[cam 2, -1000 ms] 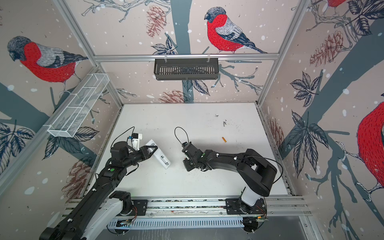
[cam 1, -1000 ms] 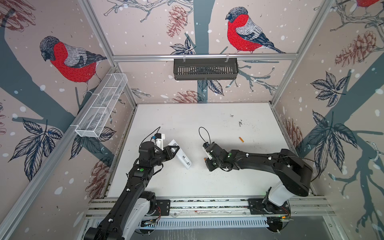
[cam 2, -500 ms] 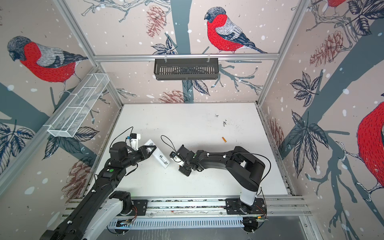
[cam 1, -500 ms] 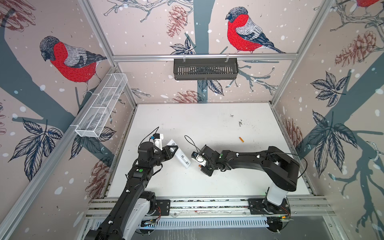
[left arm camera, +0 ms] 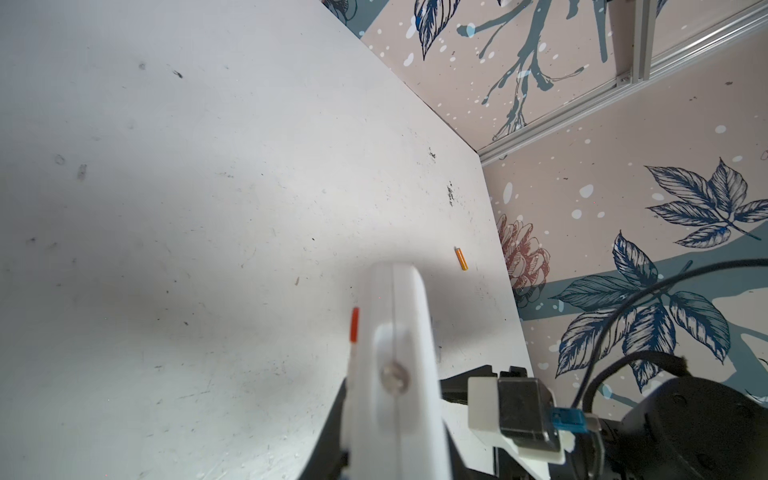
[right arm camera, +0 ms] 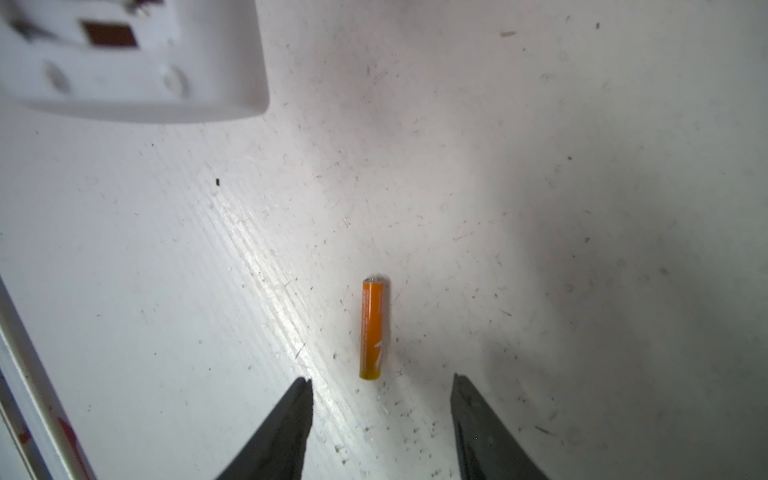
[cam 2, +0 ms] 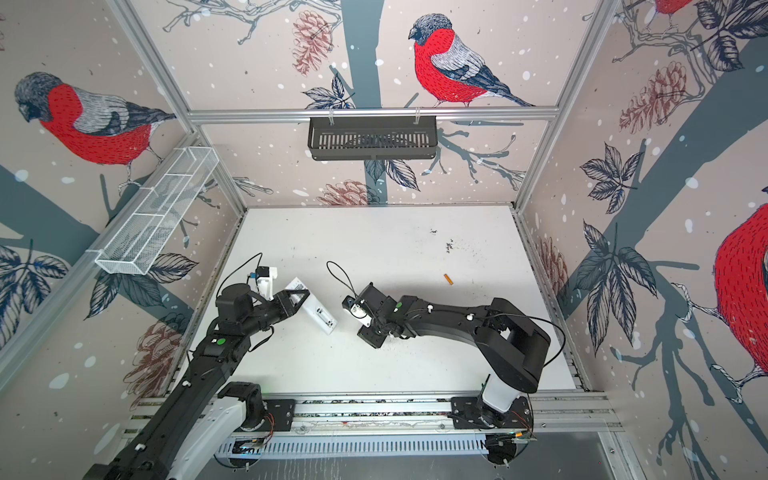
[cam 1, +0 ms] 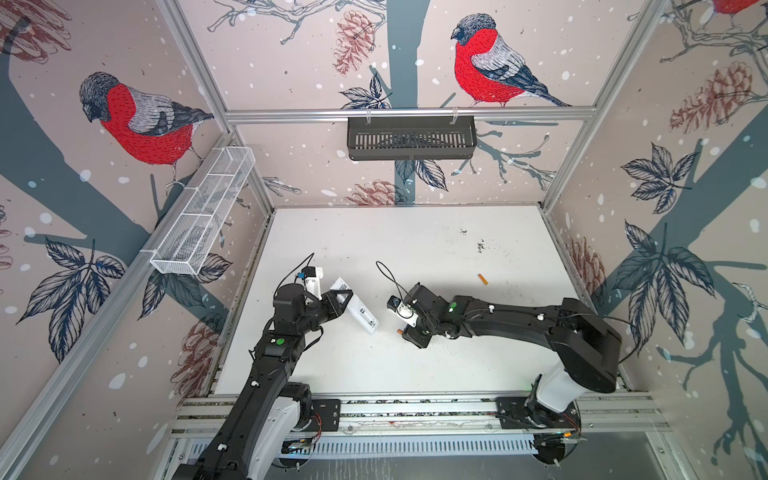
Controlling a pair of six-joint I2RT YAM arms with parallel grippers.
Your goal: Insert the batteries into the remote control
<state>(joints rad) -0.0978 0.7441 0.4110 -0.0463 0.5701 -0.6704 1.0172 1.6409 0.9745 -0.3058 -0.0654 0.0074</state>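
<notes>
White table (cam 1: 415, 249). The remote control (cam 1: 360, 314), slim and white, lies diagonal left of centre, pinched near one end by the left gripper (cam 1: 341, 300). Only the left wrist view shows its orange button (left arm camera: 354, 328). Only the right wrist view shows the right gripper (right arm camera: 381, 387) spread, with an orange battery (right arm camera: 374, 328) flat on the table just ahead of its tips. The second battery (cam 1: 482, 279) sits well apart, to the right.

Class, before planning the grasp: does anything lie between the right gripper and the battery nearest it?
Nothing visible does. The battery lies on the table just ahead of the open right gripper; the remote control sits clear of that gap.
</notes>
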